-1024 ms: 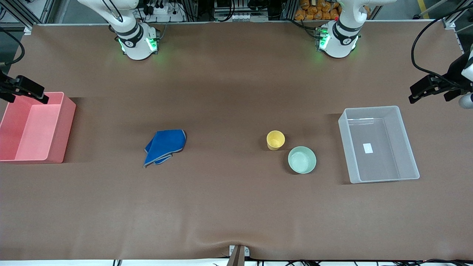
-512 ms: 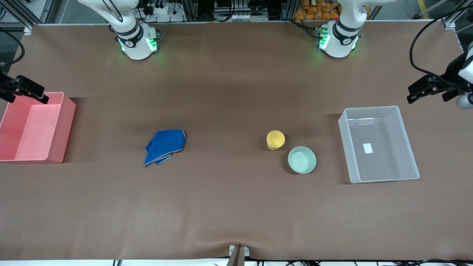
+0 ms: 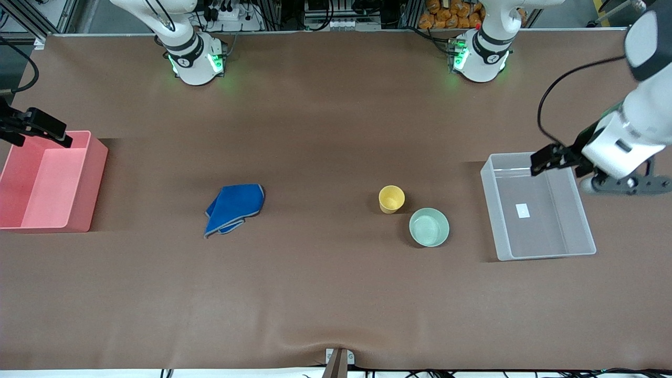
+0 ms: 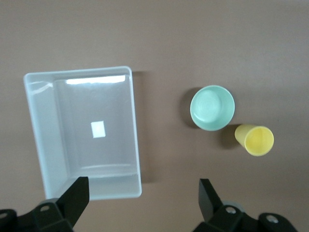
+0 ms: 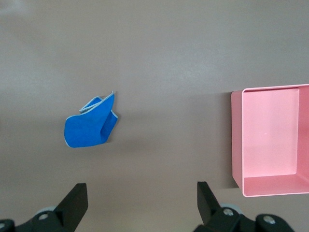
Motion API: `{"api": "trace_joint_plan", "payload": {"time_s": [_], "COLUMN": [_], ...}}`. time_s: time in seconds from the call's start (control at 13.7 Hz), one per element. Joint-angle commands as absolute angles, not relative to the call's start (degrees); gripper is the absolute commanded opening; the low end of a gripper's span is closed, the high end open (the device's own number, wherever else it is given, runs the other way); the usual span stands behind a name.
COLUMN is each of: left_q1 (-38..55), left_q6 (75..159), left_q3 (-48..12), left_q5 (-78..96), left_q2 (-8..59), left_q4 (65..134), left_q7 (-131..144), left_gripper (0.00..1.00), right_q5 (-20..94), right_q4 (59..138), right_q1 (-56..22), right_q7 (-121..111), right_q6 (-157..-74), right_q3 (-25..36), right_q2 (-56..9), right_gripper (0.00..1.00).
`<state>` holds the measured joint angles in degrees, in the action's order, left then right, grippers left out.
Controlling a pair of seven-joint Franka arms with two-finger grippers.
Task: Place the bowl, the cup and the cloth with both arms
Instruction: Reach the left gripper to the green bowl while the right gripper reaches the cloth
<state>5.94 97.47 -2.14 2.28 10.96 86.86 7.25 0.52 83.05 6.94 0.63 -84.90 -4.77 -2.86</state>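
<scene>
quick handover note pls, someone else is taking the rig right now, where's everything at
Left gripper: open, holds nothing, up in the air over the clear bin at the left arm's end of the table.
Right gripper: open, holds nothing, over the pink bin at the right arm's end.
Cloth: crumpled on the table, toward the pink bin.
Cup: upright on the table; bowl beside it, nearer the front camera, toward the clear bin.
Done: nothing; both bins hold none of the three things.
Left: pick and place bowl, cup and cloth.
</scene>
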Motion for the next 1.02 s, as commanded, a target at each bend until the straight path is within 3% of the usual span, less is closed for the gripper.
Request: {"api": "trace_joint_plan", "payload": {"time_s": [0.0,0.22,0.51,0.8,0.95], "left_q1": [5.80,8.07,11.15,13.09,13.36], "left_q6": [103.95,113.78,130.66,133.68,134.82], "left_q3": [-4.47,-7.29,-7.38,-7.21,-7.30], "left_q5": [3.34,2.64,1.67,-1.91,-5.00], "left_q2": [15.98,20.29,21.44,26.00,28.03], "left_q4": [88.85,93.40,106.67,109.16,109.07], "left_q7": [14.90,29.30,43.84,51.92,55.88], "left_gripper": [1.00,1.00,1.00,1.00,0.86], "right_q5": [0.70,0.70,0.88,-1.14,-0.62], "right_q4": [82.71,82.44,82.36,82.97,83.23], "right_q1": [6.77,6.77,6.07,0.88,0.70], "right_q7": [0.79,0.88,-0.26,0.79,3.41], "right_q6": [-83.85,-83.93,-84.46,-87.62,-89.72], "right_q3": [-4.83,-4.83,-4.92,-4.75,-4.83], "right_q2": [-3.86,-3.87,-7.98,-13.25,-16.51], "right_gripper": [1.00,1.00,1.00,1.00,1.00]}}
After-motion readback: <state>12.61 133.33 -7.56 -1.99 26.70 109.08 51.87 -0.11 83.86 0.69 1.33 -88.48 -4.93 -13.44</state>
